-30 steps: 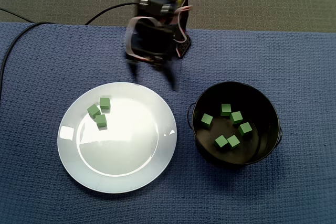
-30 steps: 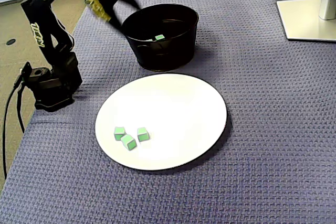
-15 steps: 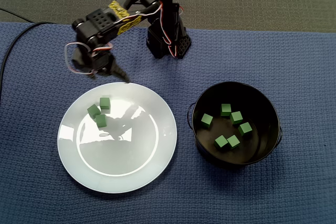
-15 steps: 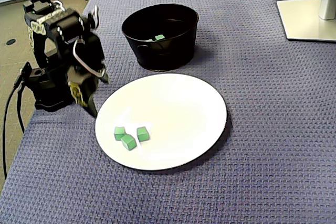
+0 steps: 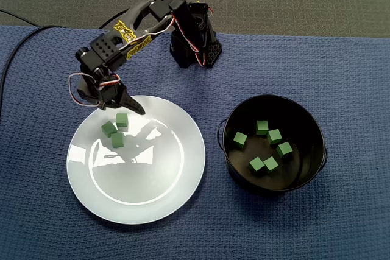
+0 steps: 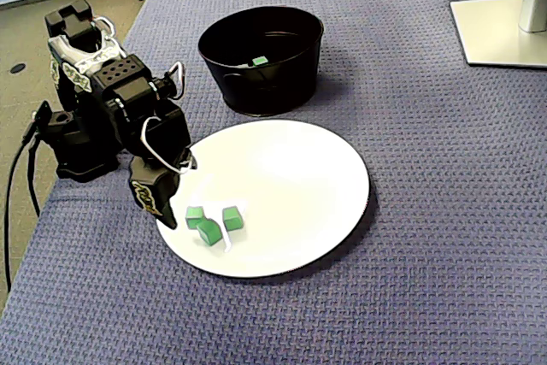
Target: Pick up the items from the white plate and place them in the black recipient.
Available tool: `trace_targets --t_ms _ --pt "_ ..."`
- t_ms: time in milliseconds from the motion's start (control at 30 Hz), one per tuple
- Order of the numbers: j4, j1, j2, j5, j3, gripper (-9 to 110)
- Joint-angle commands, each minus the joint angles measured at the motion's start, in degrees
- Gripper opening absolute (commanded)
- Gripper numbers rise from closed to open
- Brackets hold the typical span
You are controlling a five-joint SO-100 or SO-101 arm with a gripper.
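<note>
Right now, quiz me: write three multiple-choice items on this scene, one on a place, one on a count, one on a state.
1. Where is the gripper?
A. off the mat
B. at the rim of the white plate, by the green cubes
C. folded back over its base

2. How many green cubes lie on the plate?
A. three
B. five
C. one

3. What does the gripper hold?
A. a cube
B. the plate
C. nothing

B: both fixed views show it over the plate's edge beside the cubes.
A: three show there in both views.
C: every cube lies on the plate or in the black bucket.
</note>
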Motion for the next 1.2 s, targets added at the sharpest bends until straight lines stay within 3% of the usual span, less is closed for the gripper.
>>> trace_targets --t_ms 0,300,1067,1167 --pt "-1.58 -1.58 0.35 1.93 -0.09 47" --pt "-2.64 -3.60 -0.44 4.39 2.29 41" --pt "-10.81 -4.83 -2.46 6.86 8.17 41" --pt "-10.99 -5.01 -2.55 7.03 8.70 30"
